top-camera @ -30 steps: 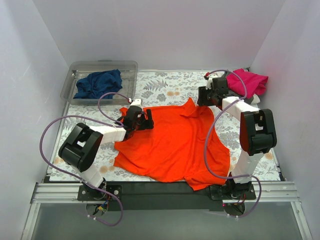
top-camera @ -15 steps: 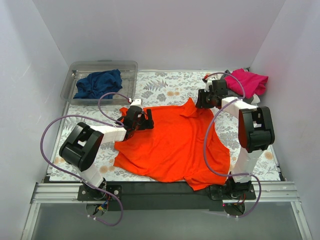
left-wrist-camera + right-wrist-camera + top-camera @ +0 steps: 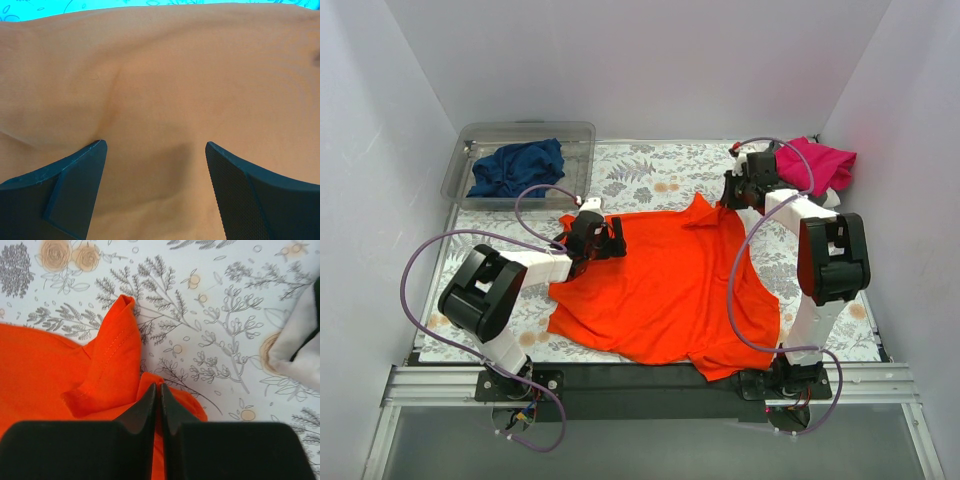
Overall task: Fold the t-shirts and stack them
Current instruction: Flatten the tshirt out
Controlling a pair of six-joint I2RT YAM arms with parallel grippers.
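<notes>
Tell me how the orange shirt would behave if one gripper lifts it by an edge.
Probably floppy: the orange shirt lies in soft wrinkles and folds, so it should drape and drag. Likely light, since the cloth looks thin. Pushed, it may bunch, as its far edge does.

The orange-red t-shirt [image 3: 670, 290] is plain and bright. Beyond it to the left, a dark navy blue t-shirt [image 3: 517, 167] lies in a clear tub [image 3: 582, 135]. Beyond it to the right is a plain magenta-pink t-shirt [image 3: 815, 165]. Under it, the tablecloth [image 3: 650, 175] is white with grey leaves and pale orange flowers.
</notes>
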